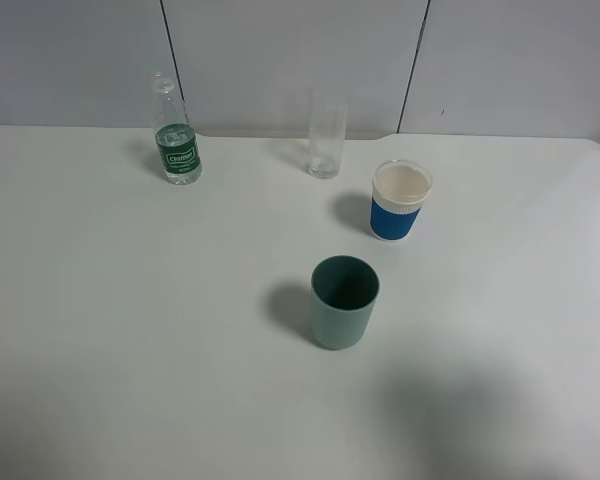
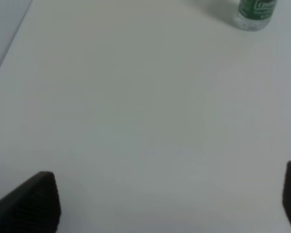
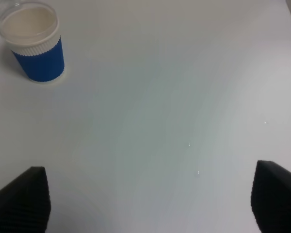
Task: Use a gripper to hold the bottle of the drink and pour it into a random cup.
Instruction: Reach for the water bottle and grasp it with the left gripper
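The left gripper (image 2: 169, 172) is recorded with its jaws spread wide. Nothing is held between them, and only bare white table (image 2: 136, 107) is seen in the gap. The right gripper (image 3: 150, 170) is likewise found spread wide and holding nothing.

The bottle of the drink (image 2: 254, 12) is observed well ahead of the left gripper. It is set off towards the side of one finger rather than in line with the gap, and is not touched by either finger. In the high view the bottle of the drink (image 1: 177, 150) is seen upright and capless near the far edge of the table (image 1: 130, 330).

A blue-and-white cup (image 3: 34, 46) is noted upright, well ahead of the right gripper and off to the side of one finger.

The teal-green cup (image 1: 344, 302) is recorded upright near the table's middle, apart from the blue-and-white cup (image 1: 399, 202) and the clear glass (image 1: 327, 140). Its place relative to either gripper cannot be told.
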`<state>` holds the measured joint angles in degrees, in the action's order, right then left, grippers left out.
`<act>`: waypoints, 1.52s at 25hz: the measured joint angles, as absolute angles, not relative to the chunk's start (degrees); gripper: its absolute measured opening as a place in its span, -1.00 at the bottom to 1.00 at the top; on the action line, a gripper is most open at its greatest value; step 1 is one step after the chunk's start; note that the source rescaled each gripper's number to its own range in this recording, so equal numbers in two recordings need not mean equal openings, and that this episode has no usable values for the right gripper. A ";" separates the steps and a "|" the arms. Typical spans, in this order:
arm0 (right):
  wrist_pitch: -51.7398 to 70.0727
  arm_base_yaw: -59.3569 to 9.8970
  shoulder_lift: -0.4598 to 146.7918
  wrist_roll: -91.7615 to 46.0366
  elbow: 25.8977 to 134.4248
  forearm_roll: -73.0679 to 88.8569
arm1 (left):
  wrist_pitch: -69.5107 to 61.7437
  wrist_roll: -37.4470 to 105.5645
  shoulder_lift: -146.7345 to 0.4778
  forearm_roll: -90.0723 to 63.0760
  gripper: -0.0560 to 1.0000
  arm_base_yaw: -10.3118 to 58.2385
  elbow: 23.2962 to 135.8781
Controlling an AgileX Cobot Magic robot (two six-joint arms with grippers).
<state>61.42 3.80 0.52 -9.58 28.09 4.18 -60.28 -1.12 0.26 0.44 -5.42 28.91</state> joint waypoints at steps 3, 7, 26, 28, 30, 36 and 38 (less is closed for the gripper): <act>61.42 3.80 0.52 -9.58 28.09 4.18 | -60.28 -1.12 0.00 0.43 0.68 -5.42 28.91; 61.42 3.80 0.52 -9.58 28.09 4.18 | -60.12 -0.77 -3.41 0.32 0.68 -5.42 29.05; 61.42 3.80 0.52 -9.58 28.09 4.18 | -39.57 9.37 -30.02 0.00 0.68 -5.42 30.68; 61.42 3.80 0.52 -9.58 28.09 4.18 | -37.45 9.49 -32.68 0.00 0.68 -5.42 30.68; 61.42 3.80 0.52 -9.58 28.09 4.18 | -35.07 9.49 -35.70 0.00 0.68 -5.42 30.68; 61.42 3.80 0.52 -9.58 28.09 4.18 | -29.12 9.72 -44.62 -1.78 0.68 -5.42 30.68; 61.42 3.80 0.52 -9.58 28.09 4.18 | -28.03 9.97 -47.47 -2.08 0.68 -5.42 30.68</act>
<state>61.42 3.80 0.52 -9.58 28.09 4.18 -28.03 9.97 -47.47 -2.08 -5.42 30.68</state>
